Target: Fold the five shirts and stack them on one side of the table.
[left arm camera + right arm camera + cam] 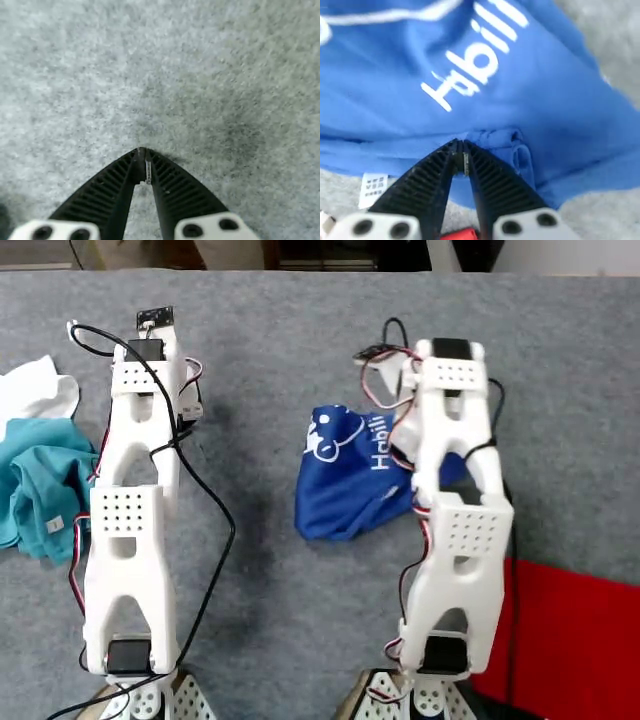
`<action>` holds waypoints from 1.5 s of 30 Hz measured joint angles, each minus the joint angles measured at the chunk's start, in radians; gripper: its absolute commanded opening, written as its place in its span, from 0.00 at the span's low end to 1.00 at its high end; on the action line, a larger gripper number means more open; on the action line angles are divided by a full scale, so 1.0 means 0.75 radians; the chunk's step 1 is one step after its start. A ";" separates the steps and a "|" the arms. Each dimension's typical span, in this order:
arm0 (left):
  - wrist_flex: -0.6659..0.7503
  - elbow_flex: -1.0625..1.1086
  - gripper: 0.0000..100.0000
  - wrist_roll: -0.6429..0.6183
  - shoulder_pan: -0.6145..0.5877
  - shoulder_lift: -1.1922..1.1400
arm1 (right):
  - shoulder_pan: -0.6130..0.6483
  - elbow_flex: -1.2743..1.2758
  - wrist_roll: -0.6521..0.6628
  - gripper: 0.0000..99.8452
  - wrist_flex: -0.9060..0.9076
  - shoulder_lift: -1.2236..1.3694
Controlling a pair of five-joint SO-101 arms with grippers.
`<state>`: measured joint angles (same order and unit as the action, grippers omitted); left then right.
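Your left gripper (141, 156) has its jaws pressed together with nothing between them, and it sits low over bare grey table (210, 75). In the high view this arm (135, 510) runs up the left half of the frame, and a black cable (205, 490) loops along its side. Your right gripper (460, 151) is also pressed together. Its tips sit right at a bunched hem or collar fold of the blue shirt (485, 55), and no cloth can be seen caught between them. The blue shirt (345, 485) lies crumpled, not folded, at the centre of the high view, partly under the right arm (455, 500), with white lettering facing up. In the right wrist view a white care label (372, 187) shows at the shirt's edge, against the table. A teal shirt (40, 485) lies rumpled at the left edge of the high view, with a white shirt (35, 390) just above it and touching it; both are unfolded. A red shirt (580, 630) lies spread flat in the lower right corner, beside the base of the right arm. The blue shirt lies well apart from the teal and white pair.
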<state>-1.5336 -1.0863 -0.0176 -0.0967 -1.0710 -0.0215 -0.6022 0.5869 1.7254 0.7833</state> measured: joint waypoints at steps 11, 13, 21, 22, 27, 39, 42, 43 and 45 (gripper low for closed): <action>0.000 0.000 0.02 0.000 0.000 0.000 | -0.072 0.288 0.051 0.00 0.041 -0.158; 0.000 0.000 0.02 0.000 0.000 0.000 | -0.074 0.391 0.053 0.00 0.033 -0.225; 0.000 0.000 0.02 0.000 0.000 0.000 | -0.123 0.718 0.053 0.00 -0.096 -0.505; 0.000 0.000 0.02 0.000 0.000 0.000 | -0.125 0.724 0.053 0.00 -0.121 -0.538; 0.000 0.000 0.02 0.000 0.000 0.000 | -0.129 0.681 -0.023 0.00 -0.190 -0.702; -0.286 -0.317 0.02 -0.002 0.518 0.092 | -0.336 0.698 -0.816 0.00 -1.119 -0.534; -0.286 -0.317 0.02 -0.002 0.663 0.164 | -0.381 0.704 -0.880 0.00 -1.277 -0.413; -0.286 -0.317 0.02 -0.002 0.706 0.180 | -0.395 0.685 -0.888 0.00 -1.277 -0.401; -0.284 -0.311 0.02 -0.002 0.775 0.186 | -0.423 0.638 -0.900 0.00 -1.277 -0.376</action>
<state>-1.7469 -1.3195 -0.0192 0.4849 -0.9314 -0.3391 -0.1235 -0.0882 0.7679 0.5010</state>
